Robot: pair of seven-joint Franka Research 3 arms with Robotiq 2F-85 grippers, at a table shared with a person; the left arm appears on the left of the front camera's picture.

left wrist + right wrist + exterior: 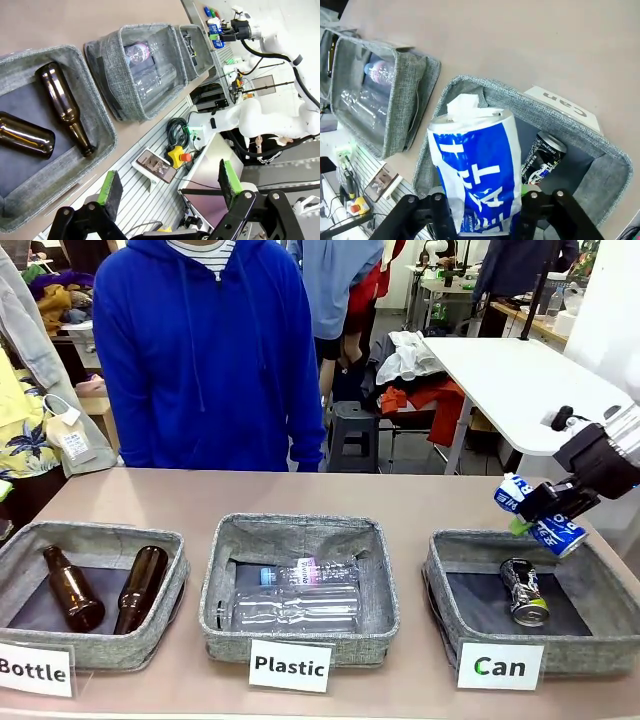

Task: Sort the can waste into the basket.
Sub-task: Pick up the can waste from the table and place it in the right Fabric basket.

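My right gripper (540,515) is shut on the blue can (541,516) with white print and holds it tilted in the air over the basket (470,625) carded "Can". In the right wrist view the blue can (477,172) stands between the fingers above the basket (470,90). The black and silver can (524,591) lies inside that basket, also seen as a dark can (542,157) beside the blue one. My left gripper (167,187) is open, off the table's near edge, with nothing between its pads.
The middle basket (300,635) carded "Plastic" holds clear plastic bottles (295,605). The left basket (95,650) carded "Bottle" holds two brown glass bottles (140,588). A person in a blue hoodie (205,350) stands at the far side. Bare table lies behind the baskets.
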